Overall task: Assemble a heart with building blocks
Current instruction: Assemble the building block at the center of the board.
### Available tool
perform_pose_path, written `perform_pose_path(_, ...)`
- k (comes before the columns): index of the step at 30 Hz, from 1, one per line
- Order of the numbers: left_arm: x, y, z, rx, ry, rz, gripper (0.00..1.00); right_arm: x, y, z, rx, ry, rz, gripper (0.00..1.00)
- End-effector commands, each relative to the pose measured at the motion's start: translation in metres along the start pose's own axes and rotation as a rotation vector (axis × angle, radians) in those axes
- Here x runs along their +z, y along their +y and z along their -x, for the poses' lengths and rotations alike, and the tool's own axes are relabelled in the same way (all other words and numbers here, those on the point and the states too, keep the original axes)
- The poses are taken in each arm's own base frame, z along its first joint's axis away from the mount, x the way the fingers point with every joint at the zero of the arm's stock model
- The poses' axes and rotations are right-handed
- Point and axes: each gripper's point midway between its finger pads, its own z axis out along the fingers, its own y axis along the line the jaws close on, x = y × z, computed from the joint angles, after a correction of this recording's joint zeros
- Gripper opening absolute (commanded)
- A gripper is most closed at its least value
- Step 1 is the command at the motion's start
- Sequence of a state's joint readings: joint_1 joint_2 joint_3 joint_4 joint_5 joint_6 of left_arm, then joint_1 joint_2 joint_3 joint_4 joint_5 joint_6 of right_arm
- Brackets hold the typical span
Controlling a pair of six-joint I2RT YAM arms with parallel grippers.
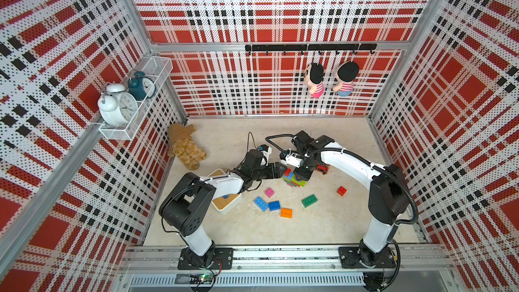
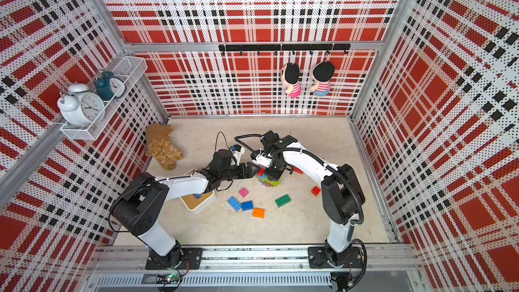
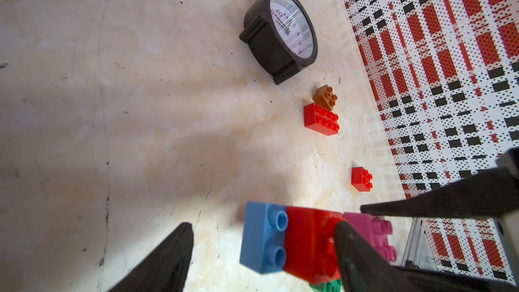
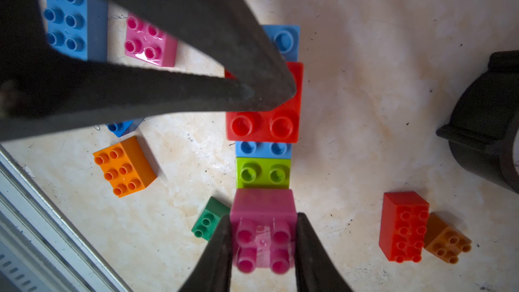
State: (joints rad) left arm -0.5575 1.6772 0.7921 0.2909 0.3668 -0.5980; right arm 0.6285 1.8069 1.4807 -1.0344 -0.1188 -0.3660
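My right claw (image 4: 264,220) is clamped on a pink block (image 4: 264,203), one finger on each side. That block is at the end of the block stack (image 1: 293,179) in the middle of the table (image 1: 280,234), right against a lime green block (image 4: 262,172). Beyond that come a light blue block (image 4: 262,148) and a red block (image 4: 264,127). I cannot tell whether the pink block is pressed home. My left claw (image 3: 264,224) stands wide and holds nothing; one of its fingers (image 3: 359,248) lies over the red block, and I cannot tell whether it presses. Loose nearby lie an orange block (image 4: 125,167), a dark green block (image 4: 207,220), and a long red block (image 4: 403,226) just beside a brown block (image 4: 446,238). A black round dial (image 3: 278,32) stands farther off.
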Motion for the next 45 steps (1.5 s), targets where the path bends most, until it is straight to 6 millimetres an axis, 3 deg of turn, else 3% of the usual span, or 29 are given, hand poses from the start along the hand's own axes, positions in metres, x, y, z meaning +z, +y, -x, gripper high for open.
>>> perform_pose_path(1,0.002,0.006,-0.001,0.005,0.002,0.014,0.81,0.009,0.004,-0.006,0.001,0.025,0.007,0.00)
perform_pose_path(10,0.003,0.017,-0.014,-0.007,0.024,0.036,0.80,0.012,0.008,-0.011,0.013,0.021,0.015,0.00)
perform_pose_path(30,0.003,0.020,-0.017,-0.006,0.030,0.047,0.79,0.022,0.012,-0.017,0.035,0.027,0.016,0.00)
perform_pose_path(39,0.000,0.007,-0.003,0.013,0.002,0.021,0.80,-0.018,0.008,0.020,0.034,-0.166,-0.022,0.56)
perform_pose_path(45,-0.003,-0.004,0.015,0.030,-0.035,0.008,0.83,-0.027,0.005,0.025,0.046,-0.228,-0.043,0.66)
